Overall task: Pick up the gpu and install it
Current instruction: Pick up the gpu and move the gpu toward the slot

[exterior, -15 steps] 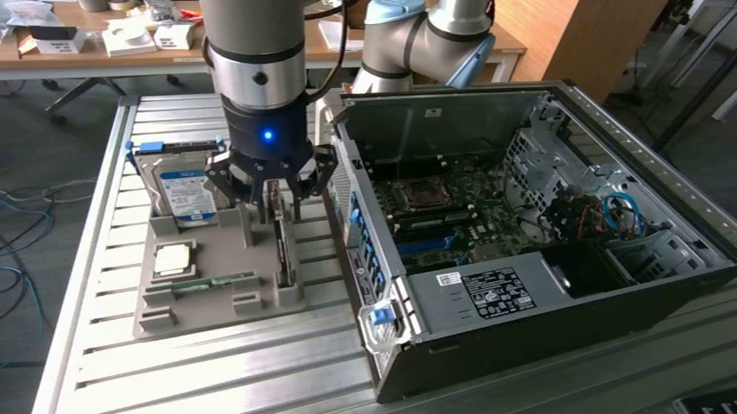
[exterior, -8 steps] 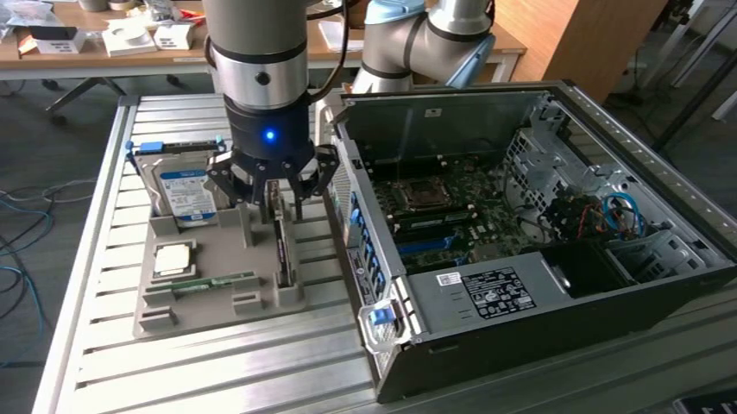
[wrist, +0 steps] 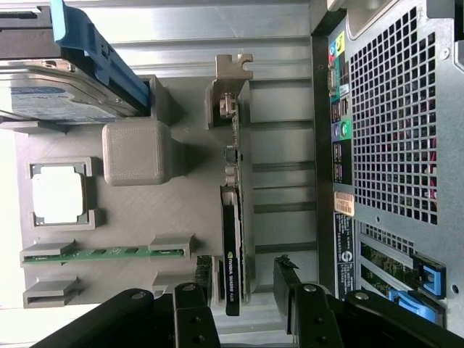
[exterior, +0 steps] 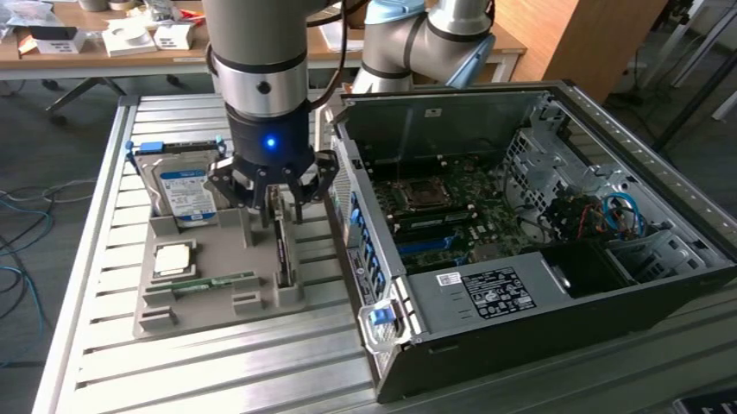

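Observation:
The gpu (exterior: 281, 246) is a thin dark card standing on edge in a slot of the grey holder tray (exterior: 219, 302). Its grey metal bracket (wrist: 233, 80) is at the card's far end from the gripper. My gripper (exterior: 278, 197) hangs right over the card, open. In the wrist view the gpu (wrist: 232, 225) runs between the two black fingers (wrist: 194, 304), with a gap on either side of it. Nothing is held. The open computer case (exterior: 530, 285) stands to the exterior view's right of the tray, with its motherboard (exterior: 450, 207) exposed.
The tray also holds a silver hard drive (exterior: 185, 190) with a blue-white label, a square processor (exterior: 173, 257) and a green memory stick (exterior: 213, 282). The case's rear panel (wrist: 391, 138) stands close beside the gpu. A cluttered desk (exterior: 116, 39) is behind.

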You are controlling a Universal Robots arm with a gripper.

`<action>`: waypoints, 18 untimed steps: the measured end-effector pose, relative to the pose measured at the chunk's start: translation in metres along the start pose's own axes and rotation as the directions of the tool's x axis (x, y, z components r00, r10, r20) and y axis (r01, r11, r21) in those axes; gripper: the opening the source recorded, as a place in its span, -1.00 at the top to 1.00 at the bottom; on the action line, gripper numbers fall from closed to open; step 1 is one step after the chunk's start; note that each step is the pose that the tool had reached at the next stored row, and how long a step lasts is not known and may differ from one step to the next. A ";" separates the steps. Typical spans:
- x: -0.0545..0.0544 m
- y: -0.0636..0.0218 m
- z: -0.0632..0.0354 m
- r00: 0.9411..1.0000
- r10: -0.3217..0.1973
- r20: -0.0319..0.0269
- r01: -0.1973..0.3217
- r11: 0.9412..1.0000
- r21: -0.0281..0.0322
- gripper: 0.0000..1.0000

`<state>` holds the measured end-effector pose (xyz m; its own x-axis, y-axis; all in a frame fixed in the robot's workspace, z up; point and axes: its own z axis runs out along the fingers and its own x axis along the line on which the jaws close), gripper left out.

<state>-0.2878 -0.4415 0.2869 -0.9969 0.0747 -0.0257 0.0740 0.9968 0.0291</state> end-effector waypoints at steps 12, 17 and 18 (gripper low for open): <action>0.000 -0.0004 0.0127 1.000 0.000 0.000 0.000 1.000 0.000 0.06; 0.001 -0.0005 0.0174 1.000 0.000 0.000 0.000 1.000 0.000 0.06; 0.001 -0.0006 0.0174 1.000 0.000 0.000 0.000 1.000 0.000 0.06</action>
<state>-0.2880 -0.4415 0.2695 -0.9969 0.0747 -0.0260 0.0739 0.9968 0.0291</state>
